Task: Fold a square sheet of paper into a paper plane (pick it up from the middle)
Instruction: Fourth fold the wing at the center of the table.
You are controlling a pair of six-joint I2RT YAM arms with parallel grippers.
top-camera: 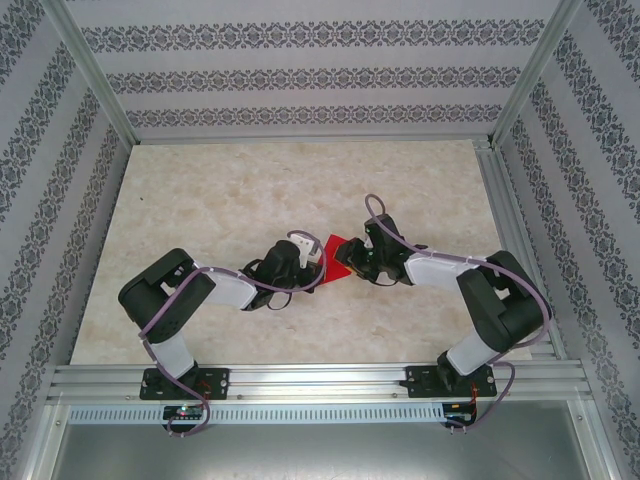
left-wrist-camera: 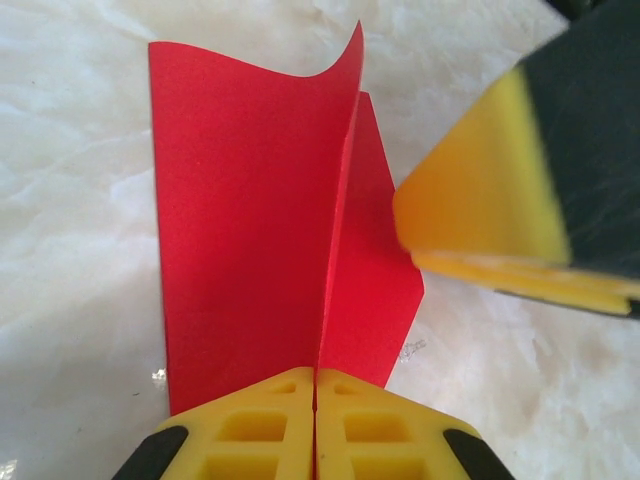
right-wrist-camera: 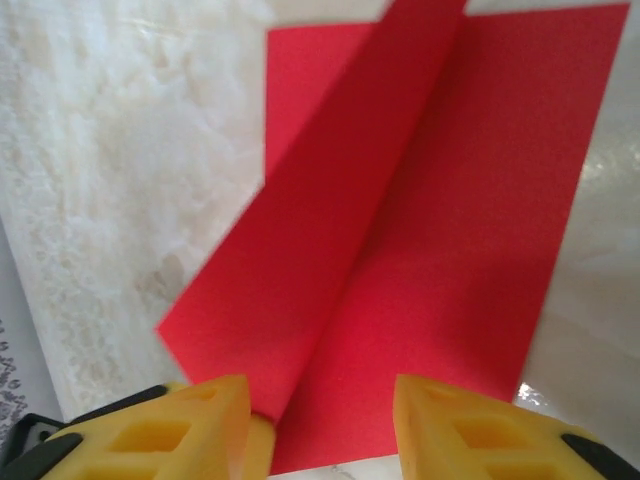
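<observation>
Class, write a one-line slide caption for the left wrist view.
The left gripper pinches the half-folded red paper plane at its crease; the right gripper's fingertip hangs close beside it.

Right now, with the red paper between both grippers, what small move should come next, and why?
Probably close the right gripper on the raised flap of the red paper. The left gripper is shut on the paper at its crease, while the right jaws stand open astride it, with the flap rising beside one finger.

Red paper plane, cream marbled table, grey-and-white floral-striped walls.
</observation>
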